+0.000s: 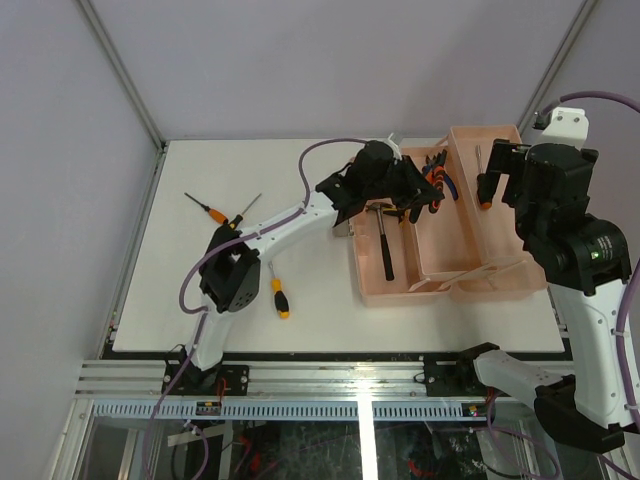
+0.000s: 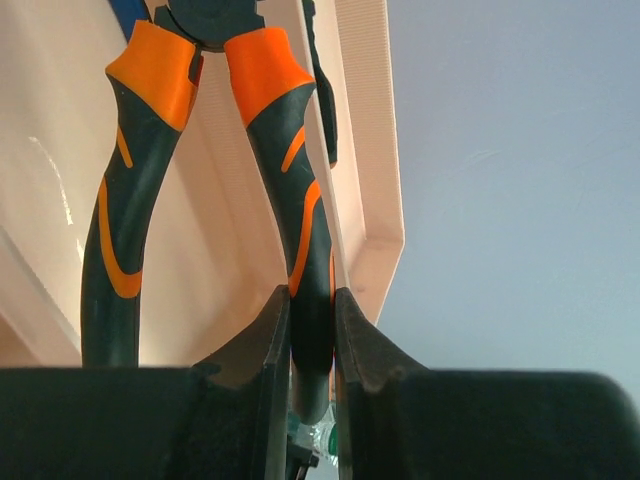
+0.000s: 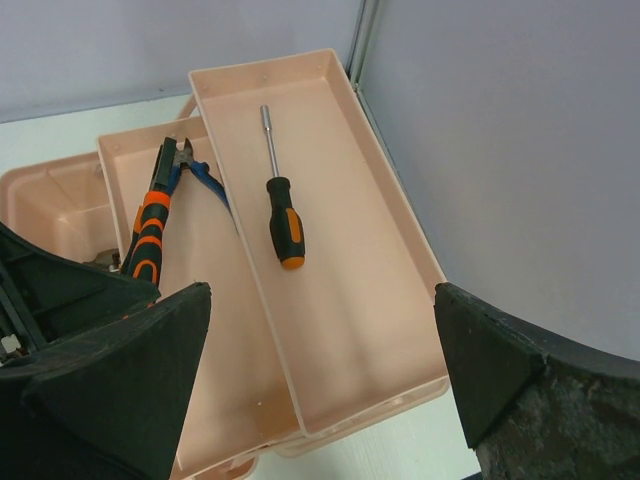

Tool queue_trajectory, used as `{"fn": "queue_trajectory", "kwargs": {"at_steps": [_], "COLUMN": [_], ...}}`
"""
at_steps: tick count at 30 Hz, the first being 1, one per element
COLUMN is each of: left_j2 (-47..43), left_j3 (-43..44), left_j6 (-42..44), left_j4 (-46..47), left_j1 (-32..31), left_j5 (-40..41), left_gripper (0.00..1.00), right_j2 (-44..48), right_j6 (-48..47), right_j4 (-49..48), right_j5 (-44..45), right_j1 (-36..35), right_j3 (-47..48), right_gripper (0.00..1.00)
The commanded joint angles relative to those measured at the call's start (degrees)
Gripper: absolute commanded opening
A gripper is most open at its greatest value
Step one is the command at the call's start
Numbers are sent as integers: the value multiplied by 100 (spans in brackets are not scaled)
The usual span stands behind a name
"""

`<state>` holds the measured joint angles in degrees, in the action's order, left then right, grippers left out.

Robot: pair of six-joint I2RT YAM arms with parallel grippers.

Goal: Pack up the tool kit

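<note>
L gripper: left gripper (image 2: 310, 335) clamped on one handle of the pliers (image 2: 290, 190), near that handle's end; other handle free.
R gripper: right gripper (image 3: 322, 330) spread wide, holds nothing, hangs over the right-most compartment.
Box: toolbox (image 1: 500, 290) lies open on the right part of the worktop (image 1: 320, 320), 3 pink troughs side by side.
Pliers pos: nose-first over/in the mid tray (image 3: 240, 350), blue-handled tool (image 3: 208, 180) just beside the nose. Resting on the tray floor or not: can't tell.
Packed: hammer (image 1: 385, 245) in left trough; orange-black screwdriver (image 3: 284, 222) in right one.
Not packed: orange screwdriver (image 1: 212, 211) & yellow-black screwdriver (image 1: 280, 298) on worktop, well apart from box; thin-shaft tool (image 1: 249, 207) beside the first, partly under the L arm.
Pliers, handling: prob. steel, heavy-ish, stiff; rubbery grips give good bite. Held by one leg only, so the joint can swing & the head may droop. Safer hold: across both handles nr the pivot.
Screwdrivers, handling: light, round, likely to roll; take across the fat handle.
Box walls: thin plastic, prob. flexes; don't press on them.
</note>
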<state>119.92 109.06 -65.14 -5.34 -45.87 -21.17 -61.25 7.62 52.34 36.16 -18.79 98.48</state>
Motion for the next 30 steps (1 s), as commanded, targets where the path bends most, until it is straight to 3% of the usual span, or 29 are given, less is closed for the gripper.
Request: {"fn": "queue_trajectory", "kwargs": {"at_steps": [1,14,30], "left_j2": [31,339,299], "left_j3": [156,-10,-341], "left_j6": [-465,-639,-1004], "left_j4": [1340,1304,239], "left_j1": [-106,-434,-664], "left_j5": [319,826,1841], "left_gripper": [0,0,2], "right_j2": [96,98,98], "right_j6": [43,-126,-272], "right_j4": [84,118,6], "right_j5": [239,264,272], "right_j1": [19,16,16], "right_j3": [38,-37,-162], "right_gripper": [100,99,100]}}
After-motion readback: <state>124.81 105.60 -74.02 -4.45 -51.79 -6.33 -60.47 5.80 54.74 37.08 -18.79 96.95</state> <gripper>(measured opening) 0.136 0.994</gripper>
